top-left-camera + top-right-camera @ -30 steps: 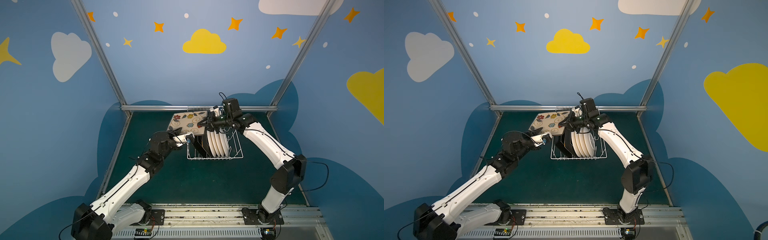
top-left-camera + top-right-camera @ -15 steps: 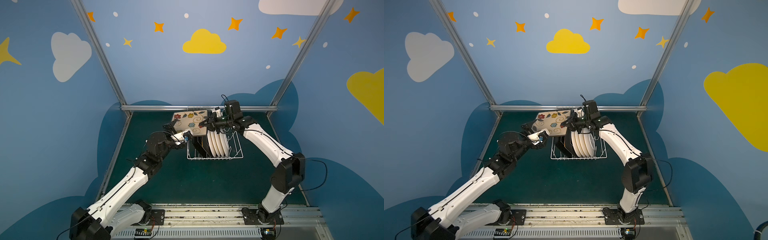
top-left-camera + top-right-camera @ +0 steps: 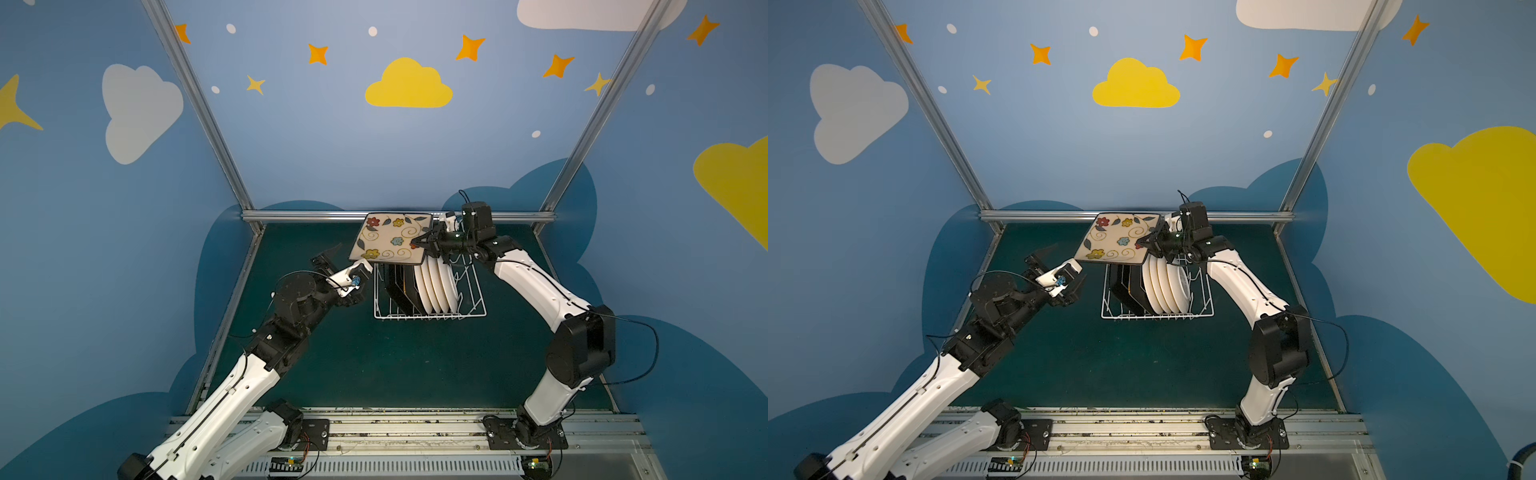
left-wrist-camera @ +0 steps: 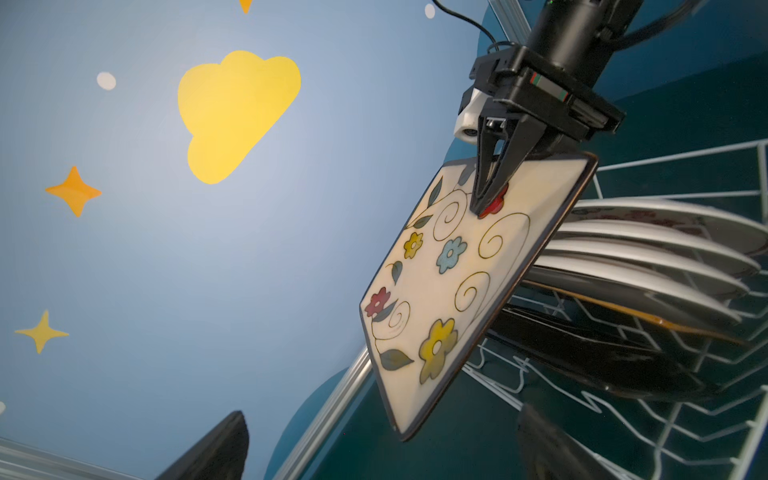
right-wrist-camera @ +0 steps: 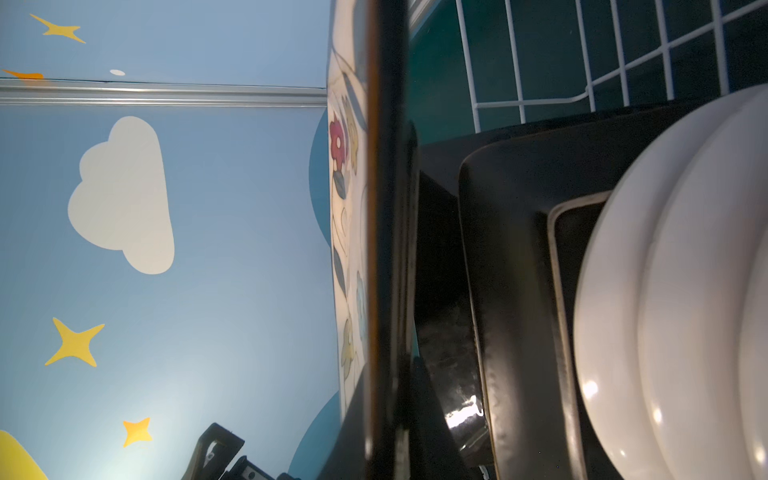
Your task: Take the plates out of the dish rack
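Flowered plate (image 3: 388, 237) aloft — right claw (image 3: 418, 241) pinching edge; left claw (image 3: 347, 271) agape, seemingly clear.

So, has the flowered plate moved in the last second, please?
Yes. The flowered plate, gripped by the right pincer, has risen: its far edge now overlaps the back rail, previously just below it.

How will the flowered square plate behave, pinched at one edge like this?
The flowered plate looks rigid: it juts out flat though the right pincer grips only one edge. Its glossy finish probably makes that grip slippery. Likely ceramic, so breakable if dropped.
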{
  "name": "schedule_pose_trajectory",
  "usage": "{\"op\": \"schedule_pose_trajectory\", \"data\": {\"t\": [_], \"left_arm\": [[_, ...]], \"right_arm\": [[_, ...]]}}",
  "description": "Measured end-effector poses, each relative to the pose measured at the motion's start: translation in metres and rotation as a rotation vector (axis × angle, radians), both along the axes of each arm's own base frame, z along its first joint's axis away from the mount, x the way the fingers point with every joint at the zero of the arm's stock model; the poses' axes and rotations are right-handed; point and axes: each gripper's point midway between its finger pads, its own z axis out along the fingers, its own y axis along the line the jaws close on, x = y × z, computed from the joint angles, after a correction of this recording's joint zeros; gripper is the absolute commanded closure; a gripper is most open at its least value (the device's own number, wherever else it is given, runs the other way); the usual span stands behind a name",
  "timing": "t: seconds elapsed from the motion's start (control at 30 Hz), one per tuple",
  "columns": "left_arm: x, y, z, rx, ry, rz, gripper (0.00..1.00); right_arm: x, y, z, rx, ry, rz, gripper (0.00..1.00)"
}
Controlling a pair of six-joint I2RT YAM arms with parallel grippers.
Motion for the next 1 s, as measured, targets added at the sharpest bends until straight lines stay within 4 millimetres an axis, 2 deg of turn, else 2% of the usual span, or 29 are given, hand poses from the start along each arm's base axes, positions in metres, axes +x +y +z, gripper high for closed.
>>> {"op": "schedule_pose_trajectory", "data": {"t": [0.13,0.4,0.53,0.63,0.8,1.0], "left_arm": [[0.005,0.012,0.004,-0.102,0.11,0.054,0.0],[0.032,0.051,0.06,-0.454,0.287,0.173,0.0],[0.047,0.059,0.071,-0.63,0.413,0.154,0.0],[0.058,0.056,0.065,-0.761,0.539,0.112,0.0],[0.072,0.038,0.042,-0.952,0.77,0.039,0.01],[0.088,0.02,0.026,-1.134,0.956,-0.023,0.02]], "right_arm": [[0.003,-0.008,0.011,0.021,-0.047,-0.014,1.0],[0.006,-0.013,0.03,0.055,-0.138,0.01,1.0],[0.006,-0.015,0.033,0.059,-0.167,0.018,1.0],[0.003,-0.015,0.034,0.067,-0.181,0.032,1.0],[0.001,-0.014,0.036,0.081,-0.201,0.057,1.0],[-0.003,-0.01,0.047,0.113,-0.244,0.096,1.0]]}}
